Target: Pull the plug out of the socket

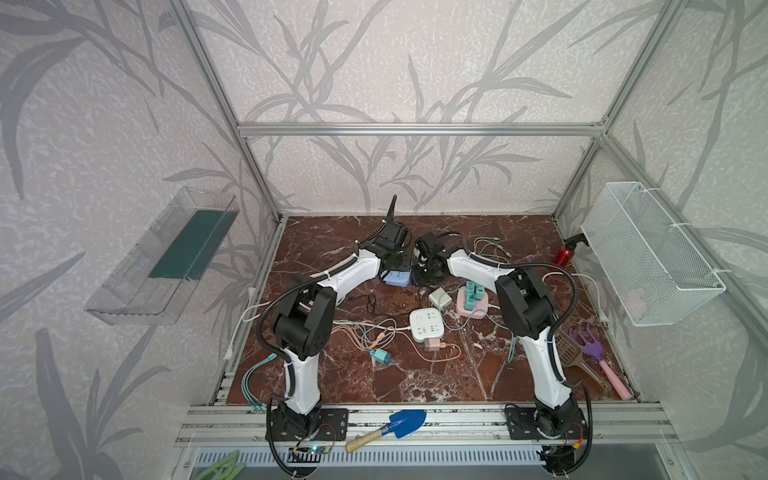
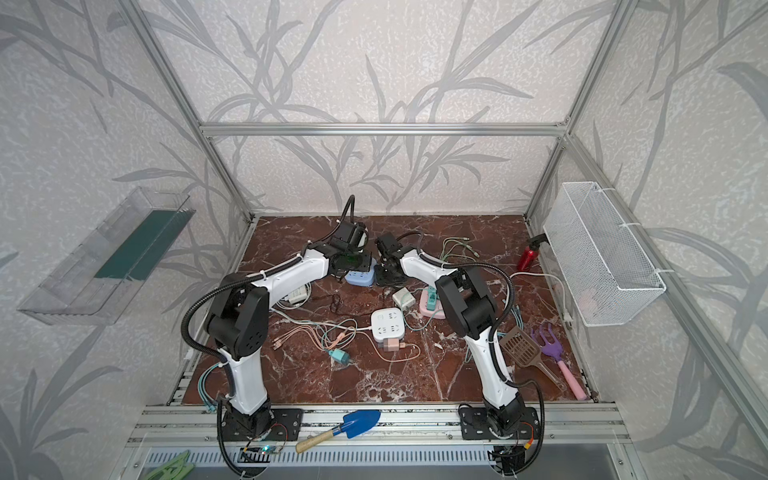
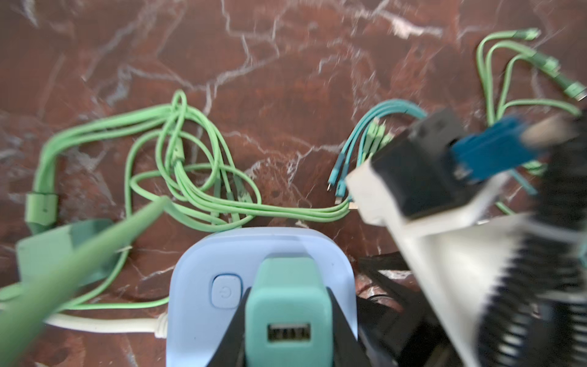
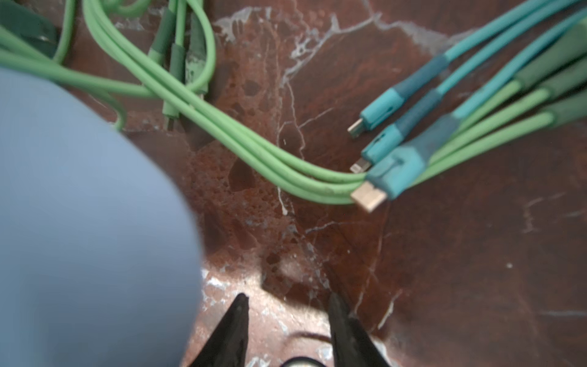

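Nearest, a blue trowel (image 1: 400,423) is seen lying on the front rail (image 1: 465,417); farther in, a white socket cube (image 1: 426,325) is set mid-way across the marble table (image 1: 415,376). Toward the far side, the teal plug (image 3: 286,276) is shown standing on the blue socket (image 3: 203,260), clamped by the left gripper (image 3: 289,295). Just beside it, the right gripper (image 4: 287,298) is held over bare marble, jaws slightly parted, nothing gripped.

The plug (image 3: 287,305) sits on top of the socket (image 1: 397,277), back middle of the table (image 1: 415,382). A second socket block (image 1: 427,326) lies nearer the front, a third block (image 1: 478,311) just to its right and a bit behind. The trowel (image 1: 405,422) lies across the front rail (image 1: 478,417).
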